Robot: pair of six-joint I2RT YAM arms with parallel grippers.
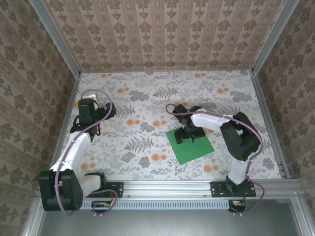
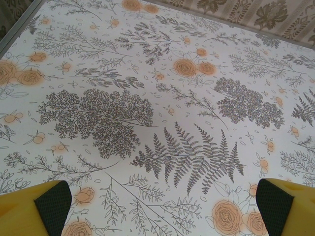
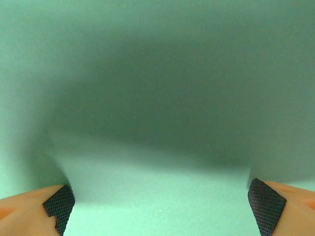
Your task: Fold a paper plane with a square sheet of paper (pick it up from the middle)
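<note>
square sheet of paper (image 1: 193,150): 1 | arms (image 1: 74,147): 2 | fingers (image 3: 59,205): 4, spread wide

1 square sheet of paper (image 1: 193,151), bright green (unfolded, askew), flat on the floral tabletop (image 1: 147,93), right of centre

I am looking over everything in front of me, and I am finding no writing, label, brand, number or sign that I can read.
</note>
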